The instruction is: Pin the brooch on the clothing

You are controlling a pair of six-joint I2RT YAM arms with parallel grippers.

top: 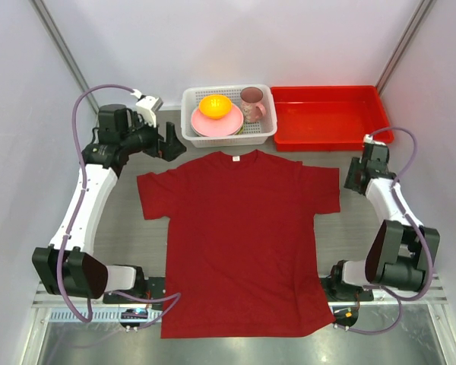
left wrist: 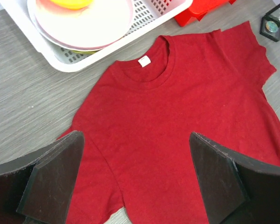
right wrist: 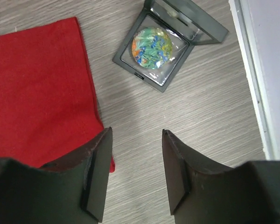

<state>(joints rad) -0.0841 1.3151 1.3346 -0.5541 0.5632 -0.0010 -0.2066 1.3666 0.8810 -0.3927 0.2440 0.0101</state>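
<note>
The dark red T-shirt (top: 243, 228) lies flat on the grey table, collar and white label (left wrist: 143, 61) toward the back. The brooch (right wrist: 152, 47), a round disc with green, blue and orange mottling, sits in an open grey case (right wrist: 177, 28) on the table just right of the shirt's right sleeve (right wrist: 37, 88). The case also shows small in the left wrist view (left wrist: 271, 27). My right gripper (right wrist: 136, 133) is open and empty, above bare table short of the case. My left gripper (left wrist: 136, 137) is open and empty, above the shirt's (left wrist: 177, 102) left shoulder.
A white basket (top: 188, 133) with pink plates, an orange bowl (top: 214, 106) and a pink cup (top: 251, 103) stands behind the collar. A red plastic tray (top: 327, 118) stands at the back right. White walls enclose the table.
</note>
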